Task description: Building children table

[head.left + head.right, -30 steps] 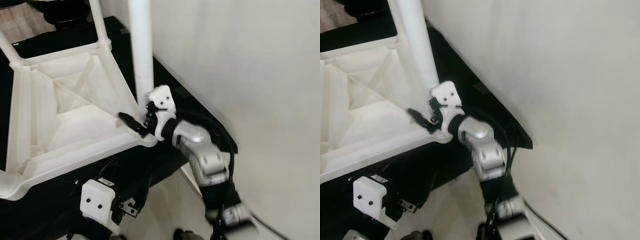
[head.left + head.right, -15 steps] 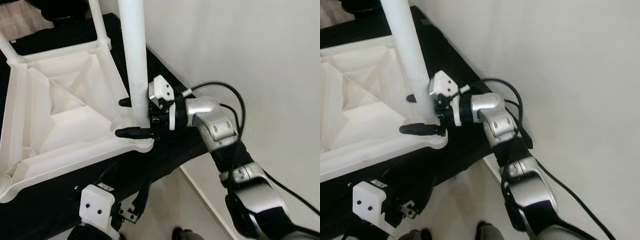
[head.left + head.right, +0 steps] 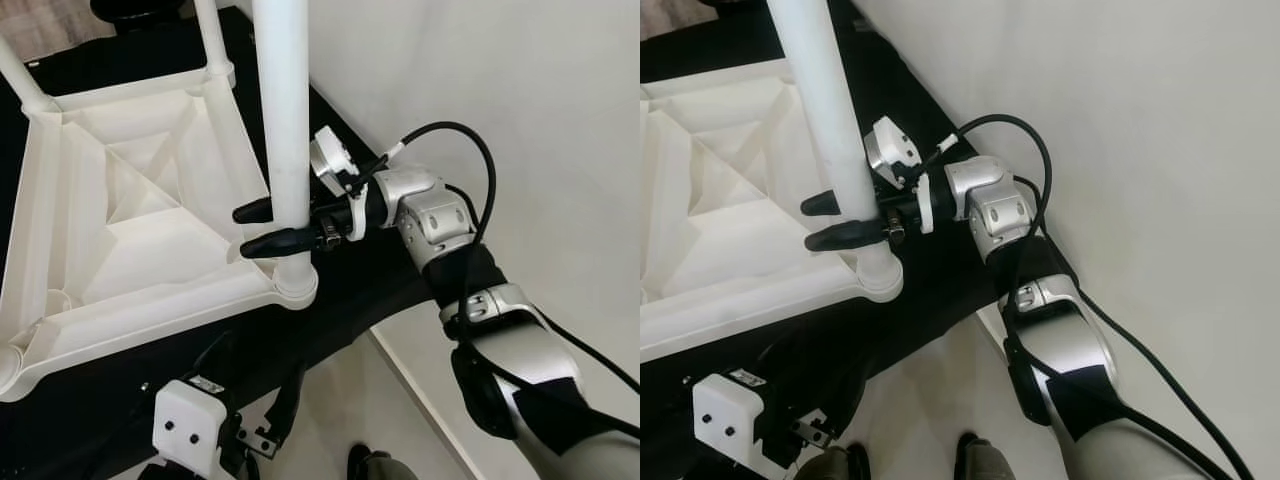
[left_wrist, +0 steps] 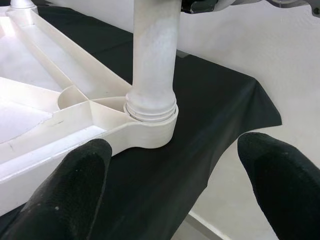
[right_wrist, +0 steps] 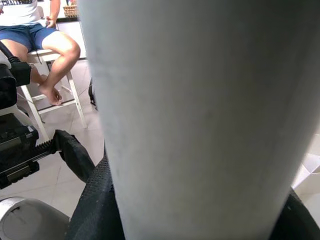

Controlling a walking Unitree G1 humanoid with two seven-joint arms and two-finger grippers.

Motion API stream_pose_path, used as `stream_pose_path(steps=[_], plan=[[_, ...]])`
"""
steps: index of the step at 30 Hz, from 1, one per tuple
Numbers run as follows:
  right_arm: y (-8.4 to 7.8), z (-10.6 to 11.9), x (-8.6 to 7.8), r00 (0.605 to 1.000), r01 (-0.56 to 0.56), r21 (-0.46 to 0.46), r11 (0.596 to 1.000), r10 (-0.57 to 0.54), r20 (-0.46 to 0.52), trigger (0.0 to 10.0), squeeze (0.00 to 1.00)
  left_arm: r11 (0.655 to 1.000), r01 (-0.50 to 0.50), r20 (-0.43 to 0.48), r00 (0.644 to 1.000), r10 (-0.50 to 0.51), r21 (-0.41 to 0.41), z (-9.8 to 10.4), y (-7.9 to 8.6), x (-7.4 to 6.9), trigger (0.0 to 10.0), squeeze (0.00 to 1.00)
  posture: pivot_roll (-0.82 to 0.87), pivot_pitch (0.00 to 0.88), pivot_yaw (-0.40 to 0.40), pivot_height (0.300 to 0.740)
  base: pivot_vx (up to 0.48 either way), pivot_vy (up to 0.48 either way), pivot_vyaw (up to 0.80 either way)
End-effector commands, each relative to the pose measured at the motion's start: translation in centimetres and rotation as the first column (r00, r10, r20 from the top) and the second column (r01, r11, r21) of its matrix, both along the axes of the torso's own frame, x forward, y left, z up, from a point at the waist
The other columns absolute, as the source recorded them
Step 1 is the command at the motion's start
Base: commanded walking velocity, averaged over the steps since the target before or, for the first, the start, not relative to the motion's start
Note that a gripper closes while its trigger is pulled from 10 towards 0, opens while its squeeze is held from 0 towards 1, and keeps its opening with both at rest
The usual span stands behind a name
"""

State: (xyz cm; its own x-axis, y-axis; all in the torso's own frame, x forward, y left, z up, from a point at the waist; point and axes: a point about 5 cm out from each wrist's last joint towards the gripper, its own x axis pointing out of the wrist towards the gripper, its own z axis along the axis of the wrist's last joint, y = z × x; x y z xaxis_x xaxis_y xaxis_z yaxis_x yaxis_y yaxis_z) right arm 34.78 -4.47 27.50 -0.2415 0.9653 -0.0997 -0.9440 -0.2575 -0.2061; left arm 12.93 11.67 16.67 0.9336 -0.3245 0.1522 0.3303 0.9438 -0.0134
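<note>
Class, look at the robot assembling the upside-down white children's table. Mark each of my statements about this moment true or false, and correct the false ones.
1. The right gripper has its two black fingers on either side of the white table leg. True.
2. The table top lies upside down on a black cloth. True.
3. The leg between the right gripper's fingers lies flat on the cloth. False: it stands upright in the corner socket of the table top.
4. The left gripper is clamped on that leg. False: its fingers are spread apart, low in front of the socket, touching nothing.
5. A red toolbox sits on the table top. False: no toolbox is there.
</note>
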Motion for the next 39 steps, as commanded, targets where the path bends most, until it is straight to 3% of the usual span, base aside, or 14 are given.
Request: stream_pose_path(steps=[1, 9, 11, 12, 13, 14, 17, 26, 30, 31, 33, 34, 35, 39], plan=[[-0.1, -0.4, 0.2, 1.000, -0.003, 0.015, 1.000, 0.003, -0.023, 0.0, 0.00, 1.000, 0.008, -0.018, 1.000, -0.007, 0.018, -0.1, -0.1, -0.3, 10.0, 0.00, 0.13, 0.297, -0.032, 0.740, 0.000, 0.000, 0.00], [-1.4, -1.7, 1.3, 0.935, 0.355, 0.100, 0.929, -0.353, -0.043, 0.0, 0.00, 1.000, 0.005, -0.013, 1.000, -0.005, 0.016, -0.2, -0.1, 0.1, 10.0, 0.00, 0.11, 0.277, -0.041, 0.740, 0.000, 0.000, 0.00], [-1.0, -4.9, 1.1, 0.730, 0.684, 0.039, 0.729, -0.683, -0.036, 0.0, 0.00, 1.000, 0.005, -0.009, 1.000, -0.005, 0.016, -0.3, -0.1, 0.2, 10.0, 0.00, 0.09, 0.268, -0.052, 0.740, 0.000, 0.000, 0.00], [-1.3, -7.3, 0.0, 0.477, 0.879, 0.017, 0.477, -0.874, -0.095, 0.0, 0.00, 1.000, 0.005, -0.006, 1.000, -0.005, 0.016, -0.3, 0.0, 0.4, 10.0, 0.00, 0.08, 0.260, -0.049, 0.740, 0.000, 0.000, 0.00], [-1.3, -7.3, 0.0, 0.477, 0.879, 0.017, 0.477, -0.874, -0.095, 0.0, 0.00, 1.000, 0.005, -0.006, 1.000, -0.005, 0.016, -0.3, 0.0, 0.4, 10.0, 0.00, 0.08, 0.260, -0.049, 0.740, 0.000, 0.000, 0.00], [-2.3, -8.9, -1.0, 0.253, 0.966, -0.020, 0.258, -0.958, -0.132, 0.0, 0.00, 1.000, 0.004, -0.005, 1.000, -0.004, 0.016, -0.4, 0.0, 0.4, 10.0, 0.00, 0.08, 0.258, -0.050, 0.740, 0.000, 0.000, 0.00], [0.1, -10.6, -4.2, 0.342, 0.939, -0.019, 0.344, -0.937, -0.070, 0.0, 0.00, 1.000, 0.016, 0.004, 1.000, -0.016, 0.017, -0.5, -0.1, 1.1, 10.0, 0.00, 0.07, 0.231, -0.031, 0.740, 0.000, 0.000, 0.00], [3.1, -8.8, -2.3, 0.474, 0.881, 0.037, 0.473, -0.876, -0.089, 0.0, 0.00, 1.000, -0.003, 0.009, 1.000, 0.002, 0.022, -1.0, 0.2, 2.0, 10.0, 0.00, 0.08, 0.180, -0.040, 0.740, 0.000, 0.000, 0.00], [3.8, -8.2, -3.7, 0.439, 0.898, 0.021, 0.439, -0.893, -0.099, 0.0, 0.00, 1.000, -0.013, 0.016, 1.000, 0.012, 0.028, -1.0, 0.3, 2.2, 10.0, 0.00, 0.08, 0.178, -0.042, 0.740, 0.000, 0.000, 0.00], [3.9, -7.5, -3.6, 0.478, 0.878, 0.053, 0.475, -0.872, -0.103, 10.0, 0.00, 0.999, -0.015, 0.017, 1.000, 0.015, 0.029, -1.0, 0.4, 2.2, 10.0, 0.00, 0.08, 0.176, -0.043, 0.740, 0.000, 0.000, 0.00], [4.1, -7.0, -3.5, 0.509, 0.861, 0.078, 0.503, -0.854, -0.104, 10.0, 0.00, 0.999, -0.017, 0.018, 1.000, 0.016, 0.030, -1.0, 0.4, 2.2, 10.0, 0.00, 0.08, 0.176, -0.043, 0.740, 0.000, 0.000, 0.00], [4.2, -6.2, -3.3, 0.579, 0.815, 0.109, 0.570, -0.809, -0.098, 10.0, 0.00, 0.999, -0.017, 0.018, 1.000, 0.016, 0.030, -1.0, 0.5, 2.1, 10.0, 0.00, 0.09, 0.179, -0.039, 0.740, 0.000, 0.000, 0.00], [4.1, -5.5, -2.9, 0.642, 0.766, 0.134, 0.629, -0.760, -0.102, 10.0, 1.00, 0.999, -0.016, 0.018, 1.000, 0.015, 0.030, -1.0, 0.5, 2.1, 10.0, 0.00, 0.10, 0.188, -0.034, 0.740, 0.000, 0.000, 0.00], [2.9, -3.8, -1.3, 0.782, 0.622, 0.169, 0.765, -0.617, -0.083, 10.0, 1.00, 1.000, -0.007, 0.016, 1.000, 0.007, 0.029, -0.8, 0.3, 1.9, 10.0, 0.00, 0.12, 0.202, -0.036, 0.740, 0.000, 0.000, 0.00]])
